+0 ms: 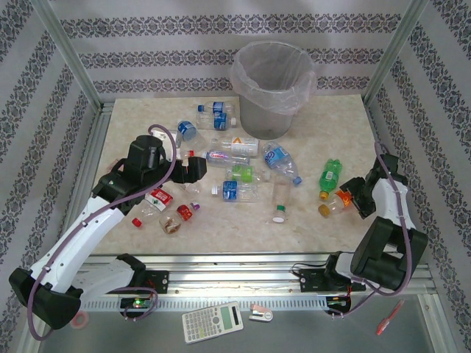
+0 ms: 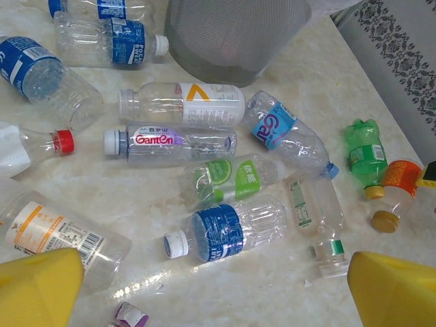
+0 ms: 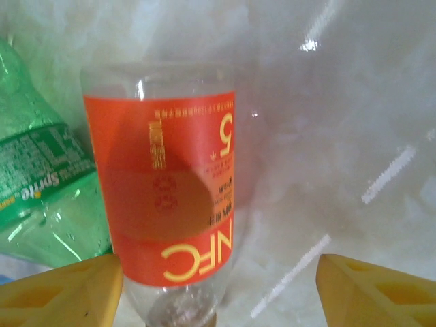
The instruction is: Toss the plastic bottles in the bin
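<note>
Where right end effector (image 3: 218, 271) opens, orange bottle (image 3: 163, 204) lies.

Plastic bottles (image 1: 243, 173) lie scattered on the table (image 1: 221, 229) before the bin (image 1: 268, 110).

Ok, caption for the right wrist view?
Open right gripper framing orange-labelled clear plastic bottle, green plastic bottle beside it.
</note>
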